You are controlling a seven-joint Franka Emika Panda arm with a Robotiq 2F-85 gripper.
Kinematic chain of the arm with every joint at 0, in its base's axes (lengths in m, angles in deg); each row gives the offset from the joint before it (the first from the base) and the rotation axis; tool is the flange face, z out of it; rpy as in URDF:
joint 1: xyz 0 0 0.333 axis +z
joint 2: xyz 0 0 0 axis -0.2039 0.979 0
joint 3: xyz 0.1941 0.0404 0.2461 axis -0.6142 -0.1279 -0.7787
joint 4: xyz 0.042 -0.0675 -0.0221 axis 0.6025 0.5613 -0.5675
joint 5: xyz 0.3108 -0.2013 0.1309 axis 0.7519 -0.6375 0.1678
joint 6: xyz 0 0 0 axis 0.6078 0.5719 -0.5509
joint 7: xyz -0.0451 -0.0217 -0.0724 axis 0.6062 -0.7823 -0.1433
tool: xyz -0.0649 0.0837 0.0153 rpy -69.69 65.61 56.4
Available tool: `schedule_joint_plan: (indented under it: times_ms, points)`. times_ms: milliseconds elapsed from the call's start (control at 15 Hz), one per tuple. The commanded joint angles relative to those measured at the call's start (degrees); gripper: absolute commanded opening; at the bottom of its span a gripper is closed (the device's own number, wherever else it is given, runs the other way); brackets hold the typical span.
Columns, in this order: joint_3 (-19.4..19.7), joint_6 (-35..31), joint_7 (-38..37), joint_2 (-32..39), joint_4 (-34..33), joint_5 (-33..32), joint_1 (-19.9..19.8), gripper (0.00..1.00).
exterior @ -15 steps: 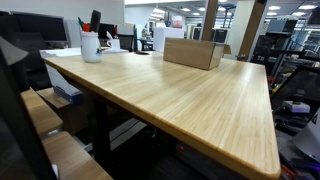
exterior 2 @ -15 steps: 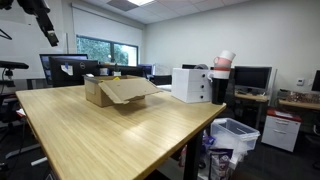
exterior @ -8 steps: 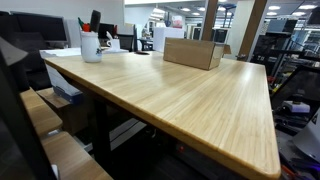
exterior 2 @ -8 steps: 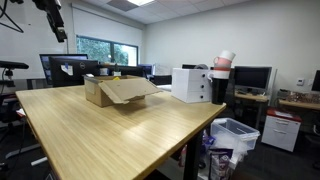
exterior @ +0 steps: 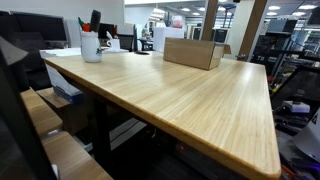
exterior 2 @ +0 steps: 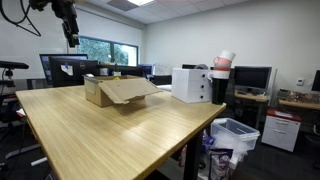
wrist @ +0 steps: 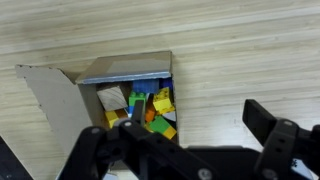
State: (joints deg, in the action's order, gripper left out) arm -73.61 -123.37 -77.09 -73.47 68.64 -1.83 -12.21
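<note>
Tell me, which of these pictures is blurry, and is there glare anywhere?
Wrist view: the gripper up close is dark and blurred, and the coloured blocks in the cardboard box are soft but readable. In an exterior view a pale sheen lies on the table. Both exterior views are fairly sharp.

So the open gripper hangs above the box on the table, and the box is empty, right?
Not quite: the box isn't empty. The wrist view shows coloured blocks inside it. The rest holds: the gripper hangs open above it.
</note>
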Motion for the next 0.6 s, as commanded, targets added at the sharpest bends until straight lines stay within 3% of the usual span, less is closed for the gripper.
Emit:
schedule_joint_plan:
  times_ms: [0,533]
  points:
    - [-0.19,1.75,0.62,5.86,-4.08,-0.33,0.11,1.0]
    - [0.37,0.34,-0.07,7.92,-4.68,0.49,1.12,1.0]
